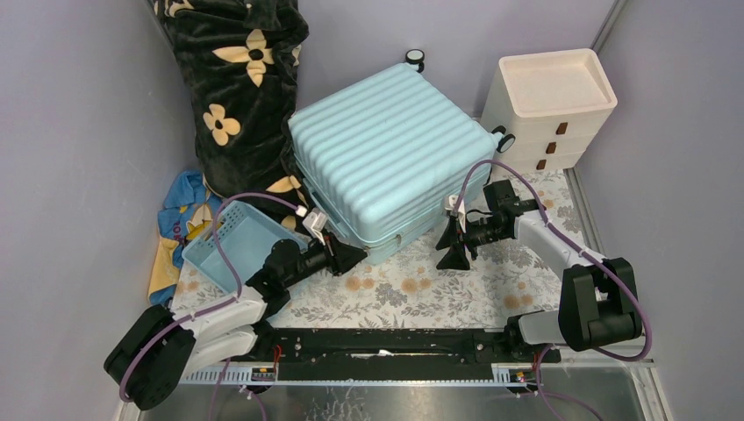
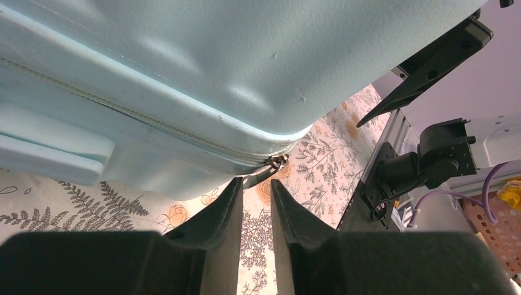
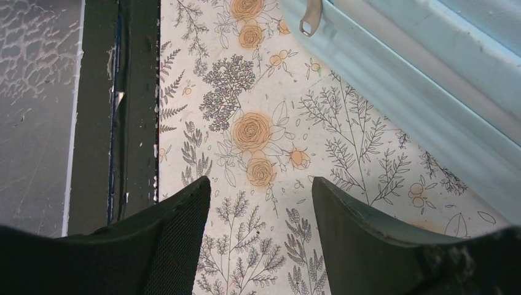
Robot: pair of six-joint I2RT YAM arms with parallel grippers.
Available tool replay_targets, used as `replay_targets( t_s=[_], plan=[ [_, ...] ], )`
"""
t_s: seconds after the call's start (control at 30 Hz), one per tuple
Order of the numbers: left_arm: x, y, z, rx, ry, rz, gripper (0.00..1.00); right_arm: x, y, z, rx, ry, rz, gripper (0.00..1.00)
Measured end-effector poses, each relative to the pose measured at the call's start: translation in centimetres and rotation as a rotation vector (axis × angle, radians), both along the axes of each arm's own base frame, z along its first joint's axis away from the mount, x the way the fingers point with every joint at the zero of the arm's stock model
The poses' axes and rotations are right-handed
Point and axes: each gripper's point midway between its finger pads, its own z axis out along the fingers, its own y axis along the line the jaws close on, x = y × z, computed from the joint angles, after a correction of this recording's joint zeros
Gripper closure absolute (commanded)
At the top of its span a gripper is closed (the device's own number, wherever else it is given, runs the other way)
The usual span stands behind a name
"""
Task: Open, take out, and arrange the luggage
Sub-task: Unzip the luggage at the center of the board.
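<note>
The luggage [image 1: 386,149], a pale aqua ribbed hard-shell suitcase, lies flat and zipped shut on the floral cloth, wheels toward the back wall. My left gripper [image 1: 355,254] is at its front left corner. In the left wrist view the left gripper [image 2: 255,181] is open by a narrow gap with nothing between the fingers. The metal zipper pull [image 2: 276,163] hangs at the corner of the luggage [image 2: 184,61] just past the fingertips. My right gripper [image 1: 451,244] stands open beside the front right side. In the right wrist view the right gripper [image 3: 261,181] is over bare cloth, the luggage [image 3: 430,92] to its right.
A small blue basket [image 1: 232,237] sits left of the left arm. A black flowered blanket [image 1: 241,79] and a colourful cloth [image 1: 180,219] fill the back left. A cream drawer unit [image 1: 548,105] stands at the back right. A black rail [image 1: 377,346] runs along the near edge.
</note>
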Motion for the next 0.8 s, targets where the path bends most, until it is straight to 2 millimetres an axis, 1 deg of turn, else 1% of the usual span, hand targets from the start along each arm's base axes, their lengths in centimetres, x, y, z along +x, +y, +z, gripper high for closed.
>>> replay_targets(
  t_s=[0.27,0.47,0.57,0.8],
  plan=[
    [0.0,-0.1,0.6,-0.016,-0.012,0.024,0.72,0.1,0.1,0.2,0.000,-0.004,0.003,0.31],
    [-0.7,-0.9,0.0,0.014,-0.015,0.040,0.73,0.1,0.1,0.1,-0.001,-0.002,0.004,0.31],
    [-0.5,-0.7,-0.2,0.031,-0.019,0.075,0.74,0.1,0.1,0.0,-0.002,0.003,0.005,0.31],
    [0.4,0.1,0.1,0.040,-0.034,0.158,0.74,0.0,0.0,-0.2,-0.012,0.012,0.004,0.31]
  ],
)
